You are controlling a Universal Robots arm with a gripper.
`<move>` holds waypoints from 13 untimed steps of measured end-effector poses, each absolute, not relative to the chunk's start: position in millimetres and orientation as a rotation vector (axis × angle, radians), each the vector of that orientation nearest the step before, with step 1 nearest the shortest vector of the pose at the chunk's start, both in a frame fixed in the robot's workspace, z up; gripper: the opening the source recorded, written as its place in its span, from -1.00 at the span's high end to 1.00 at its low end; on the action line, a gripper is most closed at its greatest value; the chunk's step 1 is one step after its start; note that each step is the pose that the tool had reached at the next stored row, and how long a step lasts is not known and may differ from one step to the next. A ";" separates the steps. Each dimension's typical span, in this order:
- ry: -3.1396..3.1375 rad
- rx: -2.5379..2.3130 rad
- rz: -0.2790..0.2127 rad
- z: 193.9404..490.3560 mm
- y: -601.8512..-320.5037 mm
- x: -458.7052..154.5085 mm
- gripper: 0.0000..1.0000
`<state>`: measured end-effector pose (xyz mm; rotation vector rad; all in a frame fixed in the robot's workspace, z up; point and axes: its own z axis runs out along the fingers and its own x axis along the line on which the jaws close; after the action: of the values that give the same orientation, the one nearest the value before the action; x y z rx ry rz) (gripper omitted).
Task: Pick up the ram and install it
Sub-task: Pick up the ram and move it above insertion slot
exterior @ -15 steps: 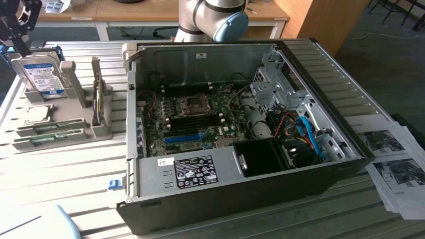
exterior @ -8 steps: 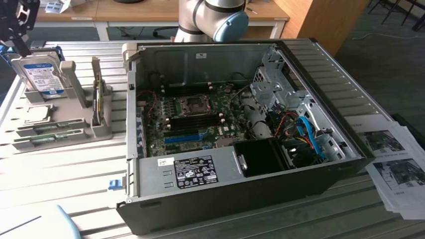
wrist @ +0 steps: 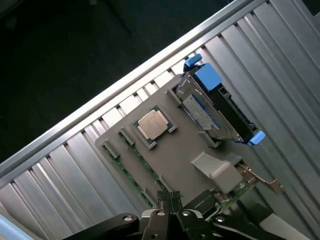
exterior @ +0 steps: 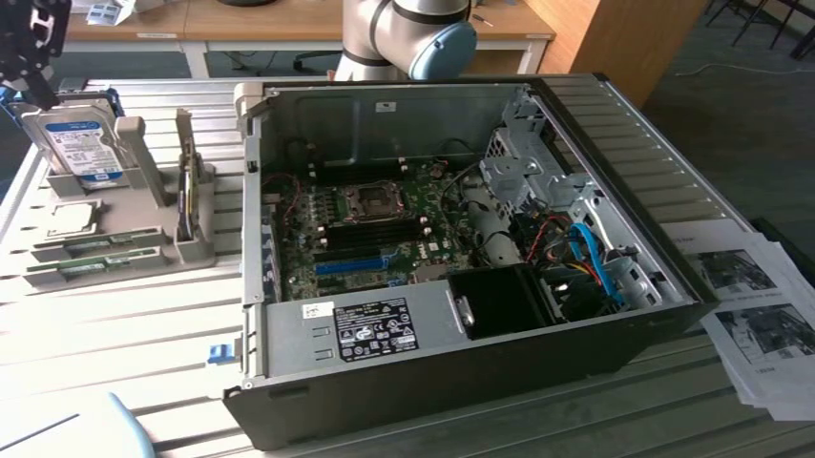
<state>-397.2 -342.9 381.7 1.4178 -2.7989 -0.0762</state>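
The ram (exterior: 99, 250) stands on edge in the grey parts holder (wrist: 185, 150) on the counter (exterior: 128, 363), beside the processor chip (wrist: 152, 125) and to the exterior view's left of the open computer case (exterior: 421, 382). A clean pick, I judge, wants the fingers squared across the stick's thin edge at mid-length, then a straight lift. The gripper (wrist: 170, 197) hangs above the holder pointing down, its 2 fingers pressed together on nothing.
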 end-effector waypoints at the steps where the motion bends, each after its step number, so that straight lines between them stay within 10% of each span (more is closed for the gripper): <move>1: -2.784 1.445 -0.076 381.6 -342.9 -397.2 0.81; 13: -2.608 1.735 -0.075 380.6 -342.9 -397.2 0.81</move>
<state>-397.2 -342.9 380.6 1.7345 -2.6076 -0.0750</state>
